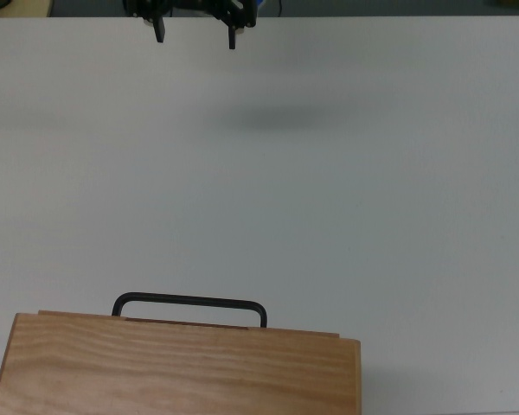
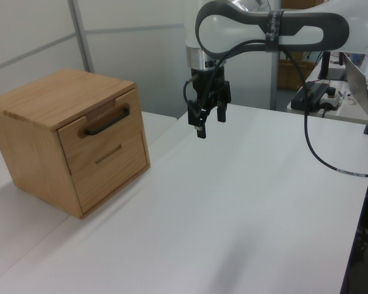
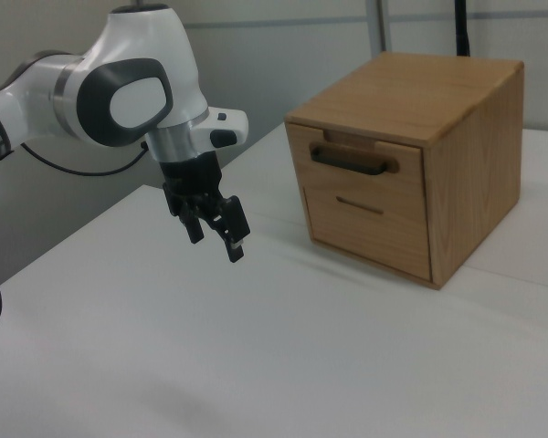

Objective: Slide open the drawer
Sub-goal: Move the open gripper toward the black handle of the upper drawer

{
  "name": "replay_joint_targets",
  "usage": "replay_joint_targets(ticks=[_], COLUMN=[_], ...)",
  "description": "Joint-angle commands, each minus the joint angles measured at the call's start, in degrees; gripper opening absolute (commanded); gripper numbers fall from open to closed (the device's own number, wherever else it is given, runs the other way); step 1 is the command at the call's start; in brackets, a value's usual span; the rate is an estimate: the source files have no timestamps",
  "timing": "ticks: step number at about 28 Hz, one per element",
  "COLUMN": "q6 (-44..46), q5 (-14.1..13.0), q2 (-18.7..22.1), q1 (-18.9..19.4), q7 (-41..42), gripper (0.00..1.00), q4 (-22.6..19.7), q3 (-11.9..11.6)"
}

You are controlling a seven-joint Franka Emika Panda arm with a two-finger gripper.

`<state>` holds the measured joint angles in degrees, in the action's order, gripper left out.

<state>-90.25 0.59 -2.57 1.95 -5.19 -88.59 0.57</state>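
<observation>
White, matte worktop (image 2: 245,202) carries a grained wooden cabinet (image 2: 55,98) at its far-left corner in the left view. Its upper drawer (image 2: 101,131) sits shut, flush in the front. Rigid and probably light, it should slide straight out if hooked by the thin black bar handle (image 2: 107,122). Over the open worktop, well apart from the cabinet, the gripper (image 2: 208,122) hangs with fingers spread wide, empty.

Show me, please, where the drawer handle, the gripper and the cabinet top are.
drawer handle (image 3: 352,162): right view, middle of the black bar.
gripper (image 2: 210,122): left view, midway between the fingertips.
cabinet top (image 2: 52,97): left view, centre of the panel.
</observation>
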Motion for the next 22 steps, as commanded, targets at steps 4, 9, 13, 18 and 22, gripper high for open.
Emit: replay_joint_targets(ticks=[4,9,13,18,22], q6=[1.0,0.8,0.8,0.9,1.3], q5=[0.1,0.3,0.2,0.0,-0.4], q2=[0.4,0.3,0.2,-0.1,-0.2], q1=[0.2,0.2,0.2,0.3,0.2], q7=[0.1,-7.0,-13.5,-26.0,-36.4], gripper=[1.0,1.0,1.0,1.0,1.0], q4=[-0.2,-0.2,-0.2,-0.3,-0.7], q3=[-0.5,-0.5,-0.5,-0.4,-0.4])
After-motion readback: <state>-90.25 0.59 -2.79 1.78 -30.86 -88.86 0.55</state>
